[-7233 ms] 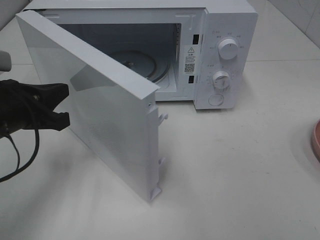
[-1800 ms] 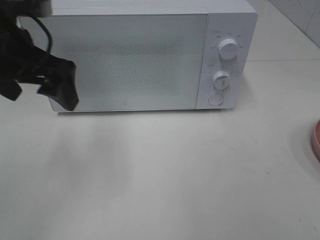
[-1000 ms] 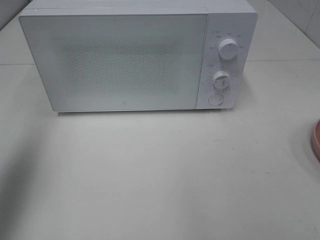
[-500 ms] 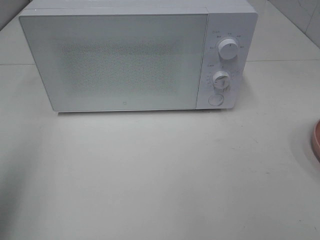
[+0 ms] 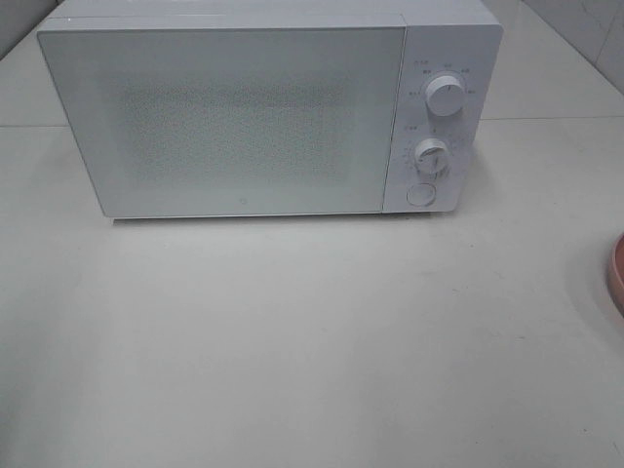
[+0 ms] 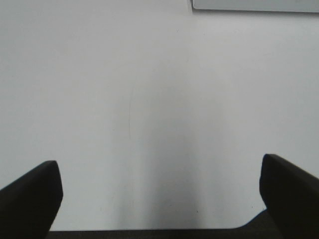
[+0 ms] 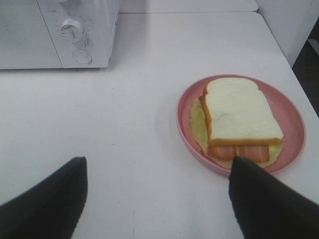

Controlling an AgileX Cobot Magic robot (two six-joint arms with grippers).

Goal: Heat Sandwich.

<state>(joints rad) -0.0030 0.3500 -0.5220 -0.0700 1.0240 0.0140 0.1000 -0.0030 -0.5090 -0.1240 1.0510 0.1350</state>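
Your microwave (image 5: 263,107) sits at the back of the white desk (image 5: 312,341) with its door shut; two dials and a round button run down its right-hand panel. In the high view neither arm shows, only the rim of the pink dish (image 5: 617,275) at the right edge.

Your right gripper (image 7: 157,194) hangs over the desk with its jaws set wide and nothing between them. The sandwich (image 7: 238,119) lies in that dish just ahead of it: white bread on top, pink filling and a pale yellow layer beneath. It is well apart from the microwave.

Your left gripper (image 6: 159,191) has its jaws spread wide over bare desk, holding nothing, a corner of the microwave just visible ahead.
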